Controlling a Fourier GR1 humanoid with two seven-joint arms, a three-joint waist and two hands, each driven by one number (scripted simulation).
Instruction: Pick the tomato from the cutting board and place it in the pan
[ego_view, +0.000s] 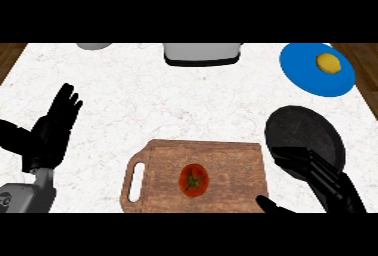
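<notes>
**Tomato on the board, both hands open**

I see the round red tomato (193, 180) lying near the middle of the brown wooden cutting board (236, 165), stem side up. The black round pan (299, 127) sits just right of the board. My right hand (325, 180) reaches over the pan's near rim, fingers straight, thumb spread towards the board and holding nothing. The left hand (55, 125) rests open at the left, fingers up.

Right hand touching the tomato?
Apart. Head view shows a strip of bare cutting board between the tomato and the right hand.
</notes>
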